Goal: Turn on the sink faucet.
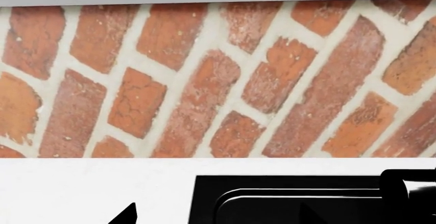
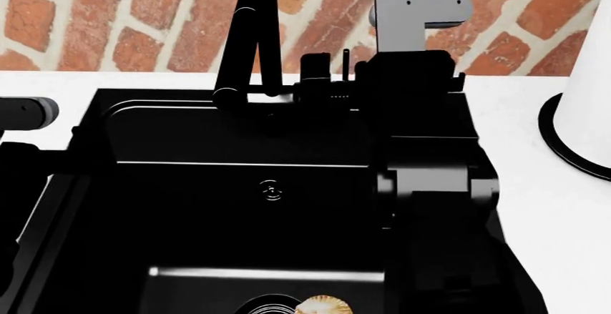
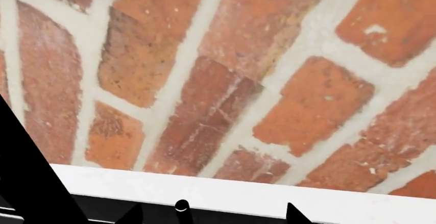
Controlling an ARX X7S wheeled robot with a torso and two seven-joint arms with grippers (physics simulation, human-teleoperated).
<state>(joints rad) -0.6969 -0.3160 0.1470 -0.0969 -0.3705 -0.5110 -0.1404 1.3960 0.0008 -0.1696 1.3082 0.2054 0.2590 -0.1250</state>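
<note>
The sink faucet point(image 2: 256, 35) is a matte black arched spout at the back of the sink point(image 2: 191, 207), with its nozzle hanging over the basin. Its thin lever handle point(image 2: 345, 60) stands upright just right of the spout. My right gripper point(image 2: 330, 79) reaches over the basin to the faucet base. In the right wrist view the gripper point(image 3: 211, 215) is open, and the lever tip point(image 3: 181, 206) stands between its fingertips without touching them. The spout point(image 3: 27, 168) crosses that view's edge. My left gripper point(image 1: 218, 216) is open and empty above the sink's back rim point(image 1: 272, 183).
A brick wall point(image 2: 114, 21) rises behind the white counter point(image 2: 554, 207). A white cylinder on a black round base point(image 2: 584, 114) stands at the right. The basin holds an overflow point(image 2: 272, 190), a drain strainer point(image 2: 272, 304) and a tan object point(image 2: 325, 305). My left arm point(image 2: 24, 114) is at the sink's left edge.
</note>
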